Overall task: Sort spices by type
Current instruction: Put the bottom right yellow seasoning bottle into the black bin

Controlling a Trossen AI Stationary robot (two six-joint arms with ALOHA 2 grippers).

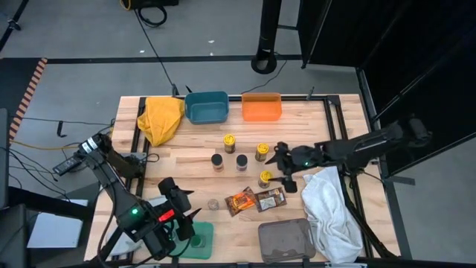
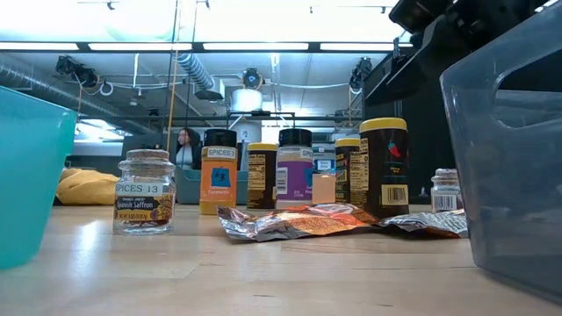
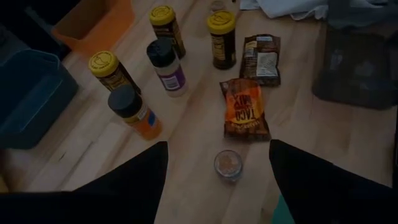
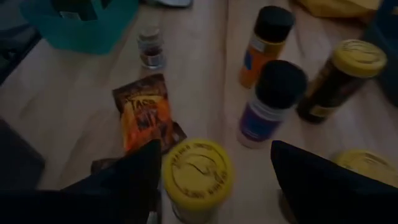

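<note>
— Right gripper [image 1: 283, 169] hangs over the middle of the table, fingers spread apart with nothing between them, right above a yellow-lidded jar [image 1: 265, 178]. Its wrist view shows that lid [image 4: 196, 170] sitting in the gap between the two fingers.

— So the step in hand is a pick?

— I judge so: it looks lined up to take that jar. Nothing is closed on it yet.

— And the left gripper [image 1: 184, 216]?

— Raised at the near edge by the green tray [image 1: 204, 237], fingers also apart and empty. The small saffron jar [image 3: 228, 165] stands just ahead of it, on bare wood.

— Where are the other spices?

— Clustered mid-table: two more yellow-lidded jars [image 1: 229, 141], two dark-lidded ones [image 1: 217, 160], and the orange packet [image 1: 240, 201] lying beside the brown packet [image 1: 270, 198]. The teal bin [image 1: 207, 107] and orange bin [image 1: 261, 107] sit at the far edge.

— What does the next move call for?

— Probably lowering squarely around the jar and closing without knocking the packets next to it.
</note>
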